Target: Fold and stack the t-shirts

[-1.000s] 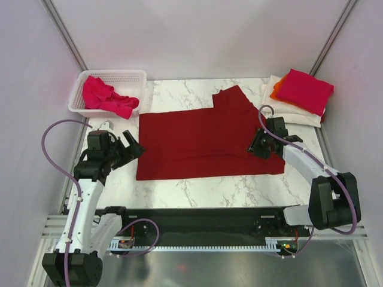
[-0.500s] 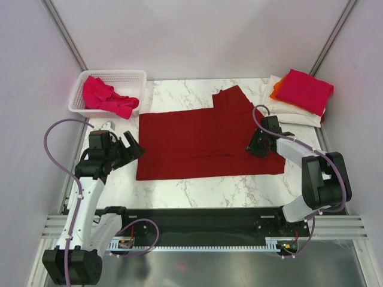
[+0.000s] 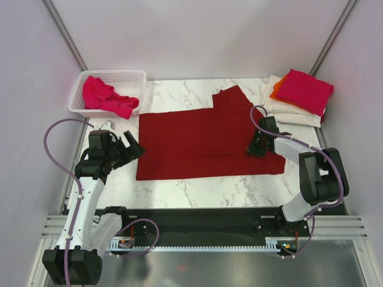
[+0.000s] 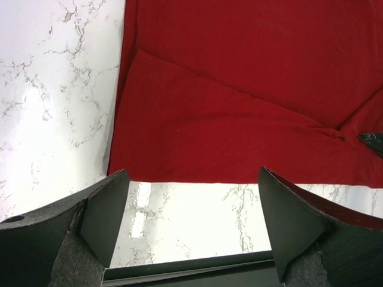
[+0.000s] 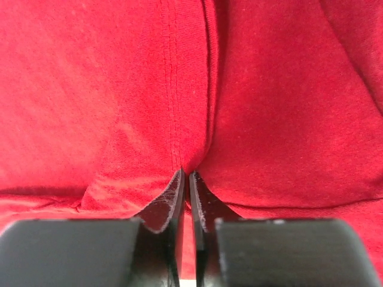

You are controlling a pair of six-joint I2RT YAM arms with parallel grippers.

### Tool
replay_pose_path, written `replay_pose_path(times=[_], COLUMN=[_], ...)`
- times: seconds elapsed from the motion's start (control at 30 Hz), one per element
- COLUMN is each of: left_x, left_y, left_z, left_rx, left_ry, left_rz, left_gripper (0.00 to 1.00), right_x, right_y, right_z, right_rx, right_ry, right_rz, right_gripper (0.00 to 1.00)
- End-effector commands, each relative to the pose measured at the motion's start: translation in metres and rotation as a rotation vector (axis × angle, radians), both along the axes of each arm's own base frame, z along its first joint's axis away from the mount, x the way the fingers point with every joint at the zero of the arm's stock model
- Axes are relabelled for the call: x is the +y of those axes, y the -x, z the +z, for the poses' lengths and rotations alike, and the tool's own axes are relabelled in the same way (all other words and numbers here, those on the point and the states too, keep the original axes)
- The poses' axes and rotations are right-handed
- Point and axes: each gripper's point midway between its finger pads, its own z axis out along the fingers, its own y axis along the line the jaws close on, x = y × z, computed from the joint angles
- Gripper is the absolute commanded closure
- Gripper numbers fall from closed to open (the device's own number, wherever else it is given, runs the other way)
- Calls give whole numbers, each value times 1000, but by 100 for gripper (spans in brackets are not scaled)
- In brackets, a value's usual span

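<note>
The dark red t-shirt point(image 3: 203, 140) lies spread on the marble table, one sleeve pointing to the back. It fills the right wrist view point(image 5: 269, 107) and the upper left wrist view point(image 4: 239, 107). My right gripper point(image 3: 256, 149) is down on its right part, jaws shut on a pinched fold of the cloth point(image 5: 187, 156). My left gripper point(image 3: 135, 149) is open and empty just off the shirt's left edge, well above the table. Folded shirts are stacked at the back right: bright pink point(image 3: 304, 89) on top, orange point(image 3: 277, 92) and cream-white point(image 3: 287, 112) beneath.
A white mesh basket point(image 3: 134, 78) at the back left holds crumpled pink shirts point(image 3: 105, 97). Bare marble point(image 4: 191, 221) runs along the near edge in front of the red shirt. Grey walls close in on both sides.
The right arm has shifted its gripper slightly left and back on the red shirt's right part. The left arm and the shirt's outline have stayed the same.
</note>
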Motion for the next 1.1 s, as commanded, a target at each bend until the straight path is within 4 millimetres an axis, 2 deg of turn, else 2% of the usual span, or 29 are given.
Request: replay_pose_path(times=[0.0, 0.03, 0.17, 0.23, 0.27, 0.33, 0.37, 0.6, 0.7, 0.77, 0.8, 0.9, 1.0, 1.03, 1.07], left_x=[2, 3, 3, 3, 3, 4, 4, 4, 4, 4, 5, 5, 5, 5, 5], left_y=[-6, -6, -6, -6, -6, -6, -6, -6, -6, -6, -6, -6, -6, -6, -6], left_z=[6, 7, 7, 7, 7, 8, 8, 7, 6, 6, 7, 7, 8, 8, 8], left_rx=[-51, -54, -55, -55, -54, -57, -57, -56, -53, -52, -55, -58, -59, -59, -59], left_ry=[-32, -35, -35, -35, -35, -36, -36, -39, -38, -39, -40, -40, -41, -41, -40], left_rz=[-22, -18, -18, -18, -18, -17, -17, -14, -15, -14, -12, -12, -11, -11, -12], left_gripper=[5, 5, 5, 5, 5, 5, 5, 5, 5, 5, 5, 5, 5, 5, 5], right_x=[6, 6, 14, 20, 24, 30, 33, 56, 66, 71, 75, 84, 85, 84, 85], right_y=[-16, -16, -28, -32, -41, -46, -54, -84, -95, -106, -107, -124, -136, -149, -155], right_z=[12, 14, 36, 42, 51, 53, 60, 61, 50, 56, 52, 66, 75, 90, 96], right_rx=[-57, -58, -100, -102, -124, -120, -137, -141, -116, -137, -127, -167, -189, -230, -249], right_ry=[-11, -12, -22, -28, -32, -33, -36, -37, -40, -46, -55, -61, -45, -34, -31], right_rz=[10, 10, 27, 41, 46, 58, 61, 104, 129, 140, 158, 187, 200, 195, 194], right_gripper=[89, 93, 98, 98, 98, 98, 98, 94, 86, 70, 50, 32, 30, 29, 29])
